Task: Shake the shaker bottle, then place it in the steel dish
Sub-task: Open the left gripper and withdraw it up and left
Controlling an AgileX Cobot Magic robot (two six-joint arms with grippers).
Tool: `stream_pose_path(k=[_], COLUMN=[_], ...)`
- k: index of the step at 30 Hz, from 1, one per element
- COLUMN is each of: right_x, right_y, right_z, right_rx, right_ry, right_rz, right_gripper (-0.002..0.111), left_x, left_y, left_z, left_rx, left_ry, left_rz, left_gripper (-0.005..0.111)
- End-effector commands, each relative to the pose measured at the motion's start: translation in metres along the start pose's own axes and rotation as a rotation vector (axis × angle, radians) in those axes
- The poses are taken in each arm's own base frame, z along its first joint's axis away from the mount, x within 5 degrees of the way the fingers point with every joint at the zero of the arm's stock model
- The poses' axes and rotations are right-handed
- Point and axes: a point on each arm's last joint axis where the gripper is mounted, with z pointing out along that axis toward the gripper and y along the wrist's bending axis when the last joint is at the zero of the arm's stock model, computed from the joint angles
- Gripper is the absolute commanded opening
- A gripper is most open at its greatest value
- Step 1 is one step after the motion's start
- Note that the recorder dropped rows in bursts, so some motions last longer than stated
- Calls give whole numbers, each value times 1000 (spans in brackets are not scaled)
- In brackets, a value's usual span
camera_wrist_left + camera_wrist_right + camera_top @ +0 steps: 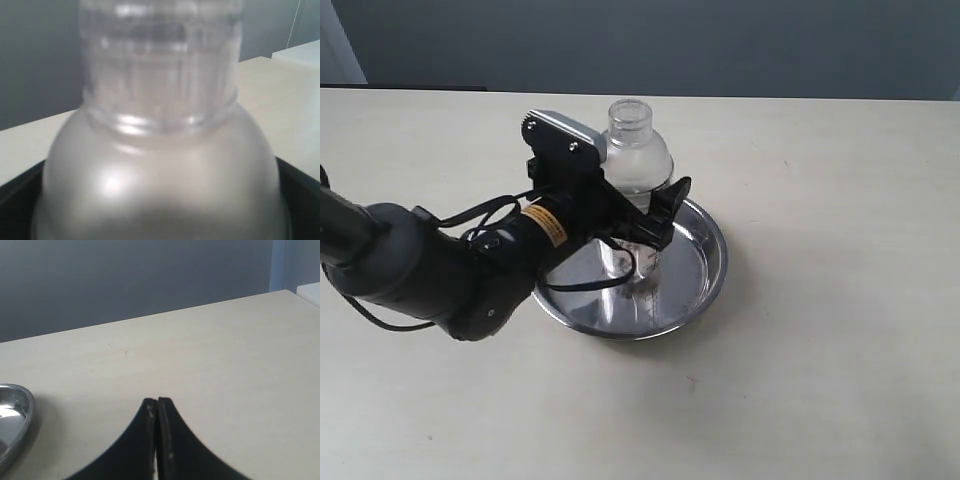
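**Bottle upright in the pan, my left fingers round it**

The table (820,380) under me is a pale cream board, matt, with a few small dark specks. Behind its far edge rises a plain blue-grey wall (740,40).

The steel dish (705,270) lies near the middle of the table. It is round and shallow, with a flat floor and a low sloped rim, and is polished enough to mirror what hangs over it. Inside it stands the shaker bottle (638,160), upright, near the middle of the floor. Its dome is frosted and cloudy, and the small round cap (629,115) above is clear and ribbed. Something dark shows through the lower wall, but I cannot tell contents from reflection.

My left gripper (638,222) reaches in from the left with its black fingers (12,200) on either side of the bottle's body, below the dome. They sit spread to the bottle's width and pressed against its sides. In my left wrist view the dome fills nearly everything.

My right gripper (157,405) is held low over bare table, with the dish's rim (20,410) off to one side of it. Its two fingers are pressed flat together with nothing between them
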Motion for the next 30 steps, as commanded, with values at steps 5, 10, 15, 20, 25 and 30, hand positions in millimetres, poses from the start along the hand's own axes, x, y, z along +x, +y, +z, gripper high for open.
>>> stream_pose_path(k=[5,10,15,20,25,30], right_x=[-1,-1,-1,-1,-1,-1], right_y=[0,0,0,0,0,0], right_z=[0,0,0,0,0,0], right_rx=[5,5,5,5,5,5], right_ry=[-12,-12,-12,-12,-12,-12], right_rz=[-4,-4,-4,-4,-4,-4], right_gripper=[-1,-1,-1,-1,-1,-1], left_x=[-37,-65,-105,-141,-167,-182], left_y=[-1,4,6,5,3,6], left_z=[-9,-20,-43,-77,-109,-133], left_rx=[-3,-21,-60,-51,-32,-37], left_ry=[-58,-88,-96,-51,-66,-60], left_rz=[53,86,207,224,196,206], left_gripper=[105,105,95,56,8,0])
